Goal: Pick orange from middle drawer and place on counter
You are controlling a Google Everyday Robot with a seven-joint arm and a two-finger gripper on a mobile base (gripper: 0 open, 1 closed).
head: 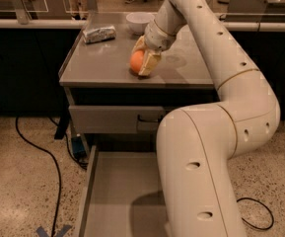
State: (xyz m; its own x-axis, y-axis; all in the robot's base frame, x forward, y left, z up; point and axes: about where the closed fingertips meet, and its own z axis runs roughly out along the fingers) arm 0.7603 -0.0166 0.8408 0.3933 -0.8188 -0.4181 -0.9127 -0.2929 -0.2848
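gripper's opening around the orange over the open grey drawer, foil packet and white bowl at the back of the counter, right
Wrong spot. The camera view shows the two-finger gripper opening around the small round orange at the flat grey metal counter, near its front edge; the wide grey drawer lies open below. Crumpled silver foil packet and white bowl: correct.

The arm (231, 58) arches forward and down, its pincer (143, 65) opening around the orange (135, 61) on the counter (97, 63).

A crumpled silver foil packet (99, 33) lies near the tabletop's back-left corner. A white bowl (140, 21) stands at the back edge, behind the gripper (143, 65), which is near the front edge. A black cable (53, 167) snakes across the speckled floor (18, 191).
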